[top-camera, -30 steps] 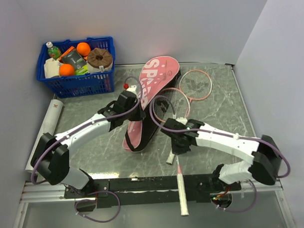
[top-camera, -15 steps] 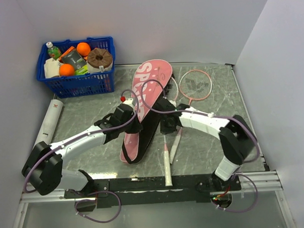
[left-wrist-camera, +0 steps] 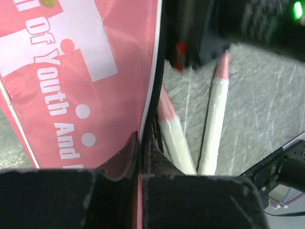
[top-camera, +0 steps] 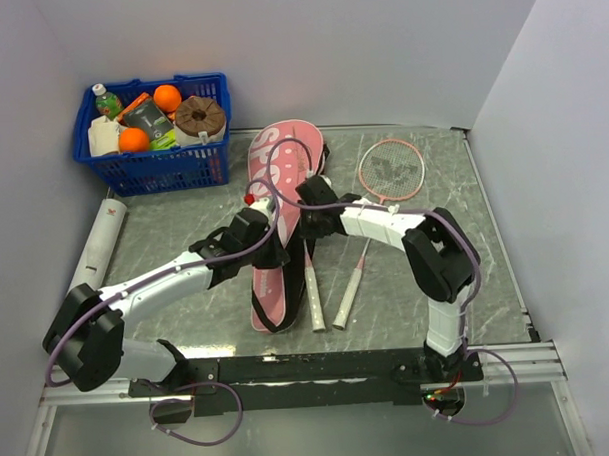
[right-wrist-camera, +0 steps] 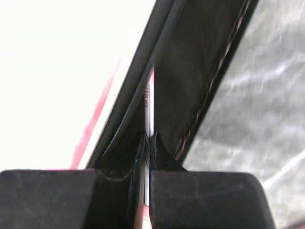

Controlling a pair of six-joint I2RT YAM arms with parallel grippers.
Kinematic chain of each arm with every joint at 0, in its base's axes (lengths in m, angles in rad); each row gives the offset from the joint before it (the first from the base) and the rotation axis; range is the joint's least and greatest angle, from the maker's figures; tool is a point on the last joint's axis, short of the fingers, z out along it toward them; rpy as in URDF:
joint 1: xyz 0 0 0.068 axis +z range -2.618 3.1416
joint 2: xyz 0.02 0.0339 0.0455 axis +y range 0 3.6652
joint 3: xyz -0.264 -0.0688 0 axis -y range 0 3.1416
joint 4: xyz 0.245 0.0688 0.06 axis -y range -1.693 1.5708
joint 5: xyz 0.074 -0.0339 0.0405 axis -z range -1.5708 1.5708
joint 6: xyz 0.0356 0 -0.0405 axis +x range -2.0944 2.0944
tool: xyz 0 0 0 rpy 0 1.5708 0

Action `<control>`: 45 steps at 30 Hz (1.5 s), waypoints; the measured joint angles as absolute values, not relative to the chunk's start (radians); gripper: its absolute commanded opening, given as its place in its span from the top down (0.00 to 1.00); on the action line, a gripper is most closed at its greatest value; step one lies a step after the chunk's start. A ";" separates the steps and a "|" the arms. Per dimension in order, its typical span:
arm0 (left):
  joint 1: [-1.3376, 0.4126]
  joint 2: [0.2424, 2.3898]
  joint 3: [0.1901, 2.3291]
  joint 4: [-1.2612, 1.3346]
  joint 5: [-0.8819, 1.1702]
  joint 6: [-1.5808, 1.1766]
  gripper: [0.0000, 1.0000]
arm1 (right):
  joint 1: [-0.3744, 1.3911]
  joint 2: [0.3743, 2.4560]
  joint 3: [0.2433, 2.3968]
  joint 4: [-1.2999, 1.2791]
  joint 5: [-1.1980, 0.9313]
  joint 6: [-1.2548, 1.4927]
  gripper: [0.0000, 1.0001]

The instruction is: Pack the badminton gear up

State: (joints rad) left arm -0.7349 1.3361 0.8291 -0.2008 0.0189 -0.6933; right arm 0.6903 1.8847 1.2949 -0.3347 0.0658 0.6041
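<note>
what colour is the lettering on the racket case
White, on the pink racket case, clearest in the left wrist view.

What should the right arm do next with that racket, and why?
Probably slide the racket deeper into the pink case: the right gripper is shut on its shaft, the left gripper pinches the case edge, and the handle lies outside.

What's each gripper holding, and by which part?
The left gripper pinches the case by its black zipper edge. The right gripper pinches a racket by its thin shaft, right against the case's black edge.
</note>
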 measured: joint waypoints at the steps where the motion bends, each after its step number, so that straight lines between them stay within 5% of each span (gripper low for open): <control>1: -0.735 1.336 0.831 -0.201 0.021 -0.693 0.99 | 0.680 1.895 1.304 -0.322 0.057 0.600 0.96; 4: -0.736 1.336 0.834 -0.200 0.022 -0.693 0.99 | 0.656 1.947 1.351 -0.301 0.034 0.584 0.78; 13: -0.740 1.342 0.836 -0.207 0.021 -0.692 0.99 | 0.640 1.975 1.363 -0.257 0.007 0.570 0.51; 27: -0.746 1.377 0.844 -0.207 0.010 -0.658 0.99 | 0.671 1.382 0.852 -0.346 -0.010 0.585 0.47; 45: -0.746 1.385 0.850 -0.208 -0.009 -0.647 0.99 | 0.919 1.380 0.700 -0.334 -0.084 0.757 0.47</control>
